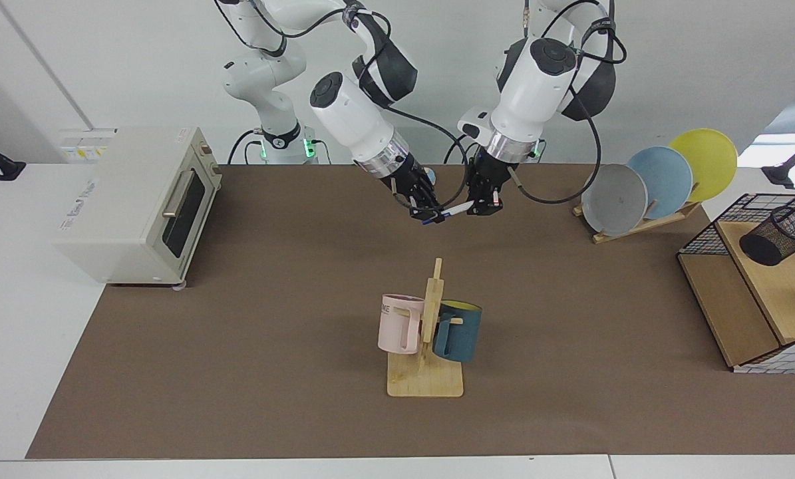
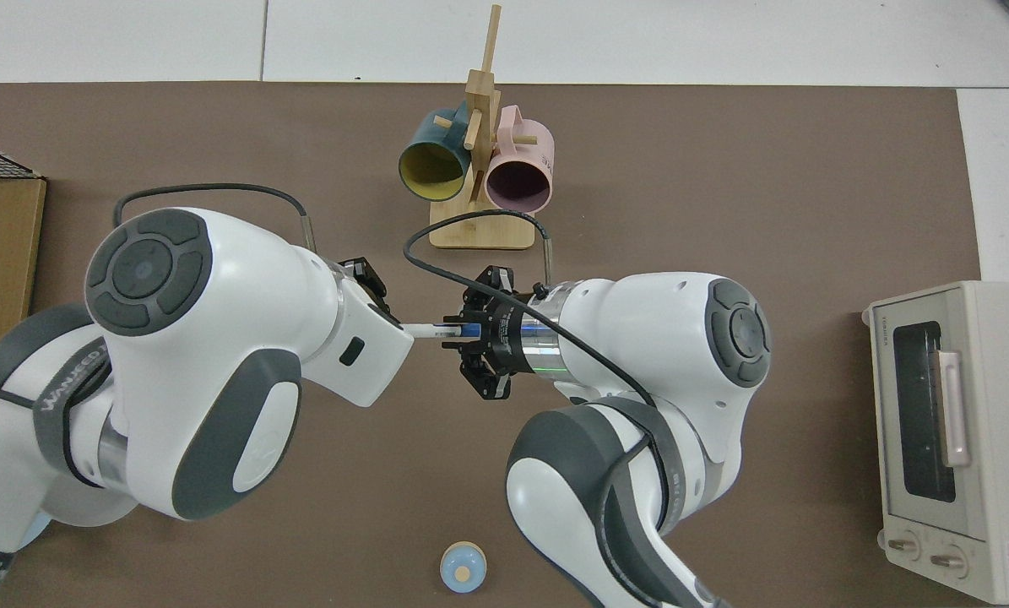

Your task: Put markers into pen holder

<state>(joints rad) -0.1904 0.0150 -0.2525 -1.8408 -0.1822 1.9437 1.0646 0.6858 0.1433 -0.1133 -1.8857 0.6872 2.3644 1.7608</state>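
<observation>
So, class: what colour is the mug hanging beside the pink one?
Dark teal blue mug, yellow inside; the top view shows it best.

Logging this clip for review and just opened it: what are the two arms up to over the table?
The two arms meet above the far middle of the brown mat, with the marker spanning the gap between them. The right gripper is starting to open at its blue-capped end; the left gripper is at the white end, apparently for a handover, though whether it has closed is unclear. The pen holder sits tilted in the wire basket at the table's edge, with no marker in it yet.
</observation>
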